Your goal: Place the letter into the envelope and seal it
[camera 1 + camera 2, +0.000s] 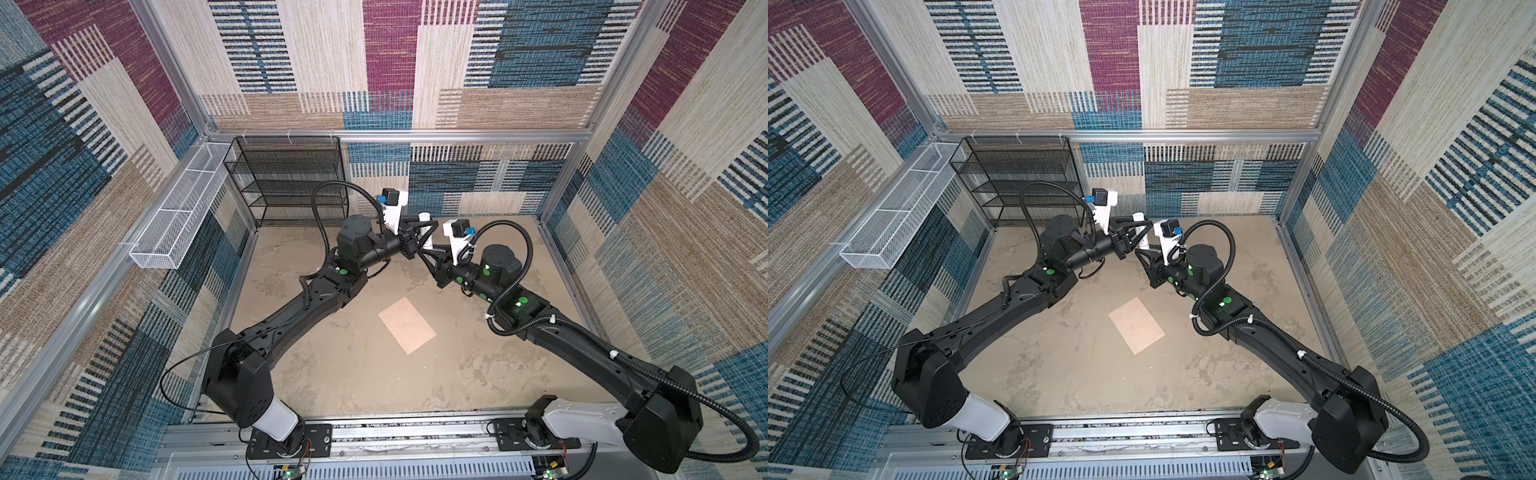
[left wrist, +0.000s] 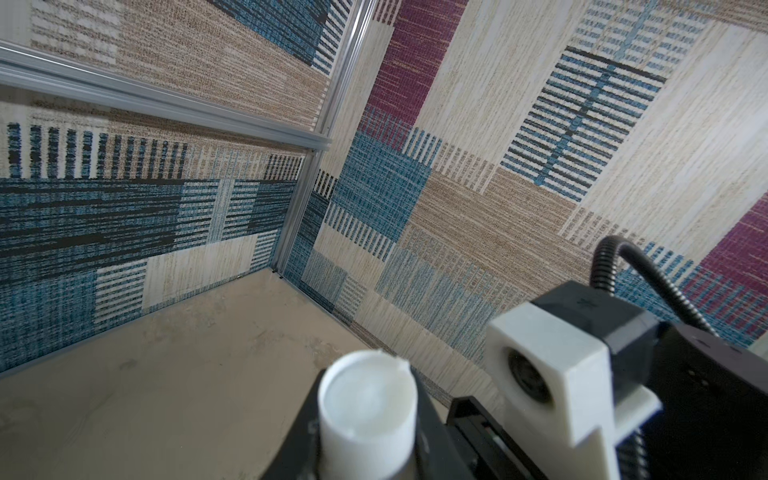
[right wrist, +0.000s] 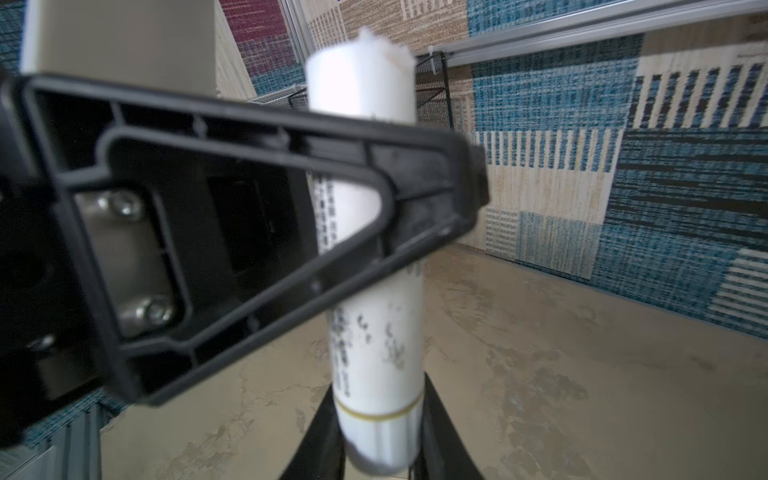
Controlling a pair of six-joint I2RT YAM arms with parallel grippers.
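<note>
Peach-pink envelope (image 1: 407,326); white tube (image 3: 374,332) with smudged black print.

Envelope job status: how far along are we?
Done, probably: no loose letter visible; envelope lies flat, flap not showing. In hand: left gripper and right gripper both clamp a white tube, likely glue, held aloft. Left: sealing, unconfirmed.
</note>
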